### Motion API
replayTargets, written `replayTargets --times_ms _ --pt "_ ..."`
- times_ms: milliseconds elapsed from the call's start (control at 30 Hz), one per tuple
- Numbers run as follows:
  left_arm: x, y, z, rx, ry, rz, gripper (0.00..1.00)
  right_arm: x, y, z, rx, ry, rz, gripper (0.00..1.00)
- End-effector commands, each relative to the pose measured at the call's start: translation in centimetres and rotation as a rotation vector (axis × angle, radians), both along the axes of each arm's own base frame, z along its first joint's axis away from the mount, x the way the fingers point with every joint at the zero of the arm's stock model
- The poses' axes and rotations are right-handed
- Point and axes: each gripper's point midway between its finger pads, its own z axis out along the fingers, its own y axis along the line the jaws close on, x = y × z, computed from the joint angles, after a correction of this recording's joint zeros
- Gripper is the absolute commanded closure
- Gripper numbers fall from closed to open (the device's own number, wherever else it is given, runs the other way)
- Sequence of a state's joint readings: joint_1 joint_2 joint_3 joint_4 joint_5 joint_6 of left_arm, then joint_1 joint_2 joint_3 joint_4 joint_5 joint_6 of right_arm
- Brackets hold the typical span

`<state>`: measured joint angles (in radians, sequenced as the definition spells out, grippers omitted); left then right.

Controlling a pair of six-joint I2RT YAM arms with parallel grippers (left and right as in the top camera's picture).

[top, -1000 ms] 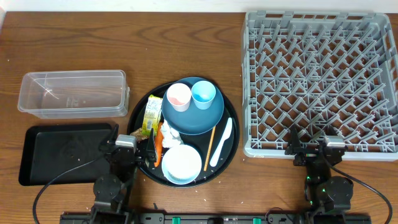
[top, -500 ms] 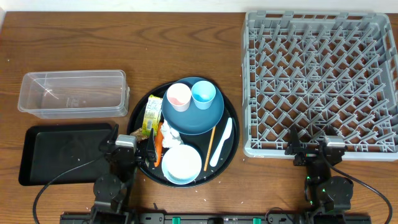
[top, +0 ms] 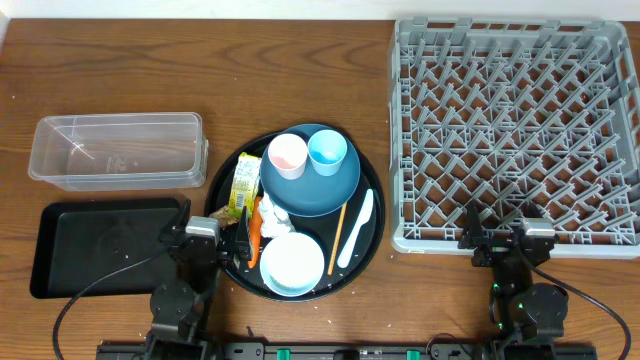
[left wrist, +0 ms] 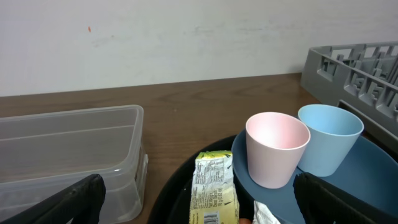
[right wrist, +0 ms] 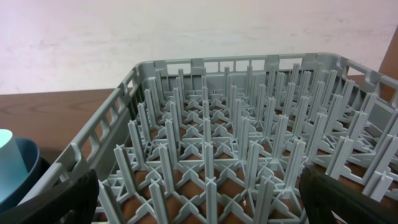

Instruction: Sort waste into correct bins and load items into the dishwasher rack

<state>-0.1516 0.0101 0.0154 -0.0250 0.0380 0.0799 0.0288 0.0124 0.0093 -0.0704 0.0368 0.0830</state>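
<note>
The round black tray [top: 218, 172] carries a dark blue plate [top: 312, 188] with a pink cup [top: 287, 154] and a light blue cup [top: 327, 151] on it. Beside them lie a pale blue bowl [top: 292, 264], a knife [top: 356, 228], a chopstick [top: 338, 227], a yellow-green wrapper [top: 244, 185], a carrot [top: 255, 228] and tissue [top: 275, 218]. My left gripper [top: 207, 232] stands open at the tray's near left rim, with the wrapper [left wrist: 213, 190] ahead of its jaws. My right gripper [top: 503, 238] is open at the near edge of the grey rack [top: 515, 120], holding nothing.
A clear tub [top: 117, 150] stands at the left, and a flat black rectangular tray [top: 100, 245] lies in front of it. The rack's upright pegs [right wrist: 249, 143] rise directly ahead of the right gripper. A white wall closes off the far side of the table.
</note>
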Motion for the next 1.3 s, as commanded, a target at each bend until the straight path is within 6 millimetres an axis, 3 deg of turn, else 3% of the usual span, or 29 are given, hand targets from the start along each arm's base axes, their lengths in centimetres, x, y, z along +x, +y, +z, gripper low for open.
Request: replayTargets --times_ms 0,300,433,600,733,833,1033,1167,1267 --pt "-0.1 0.6 -1.5 0.024 0.048 0.028 0.02 0.0 -0.2 0.0 0.005 -0.003 -0.012 0.01" --pt "0.0 0.5 -0.8 0.018 0.018 0.027 0.02 0.0 -0.2 0.0 0.005 -0.003 -0.012 0.01" --pt "-0.6 -2.0 2.3 -0.031 -0.051 -0.12 0.02 0.0 -0.2 0.0 0.005 -0.003 -0.012 0.01" --pt "-1.8 -2.0 6.8 -0.097 -0.019 -0.125 0.02 0.0 -0.2 0.0 0.005 -0.003 -0.012 0.01" --pt "-2.5 -1.9 10.4 -0.087 0.097 -0.119 0.02 0.0 -0.2 0.0 0.005 -0.003 -0.012 0.01" --pt "-2.3 -1.9 11.7 -0.074 0.249 -0.112 0.02 0.0 -0.2 0.0 0.005 -0.003 -0.012 0.01" --pt "-1.9 -3.1 11.8 -0.063 0.674 -0.149 0.02 0.0 -0.2 0.0 0.005 -0.003 -0.012 0.01" --pt "-0.6 -4.9 11.9 -0.099 0.819 -0.222 0.02 0.0 -0.2 0.0 0.005 -0.003 -0.012 0.01" --pt "0.2 -5.3 10.2 -0.109 0.908 -0.234 0.02 0.0 -0.2 0.0 0.005 -0.003 -0.012 0.01"
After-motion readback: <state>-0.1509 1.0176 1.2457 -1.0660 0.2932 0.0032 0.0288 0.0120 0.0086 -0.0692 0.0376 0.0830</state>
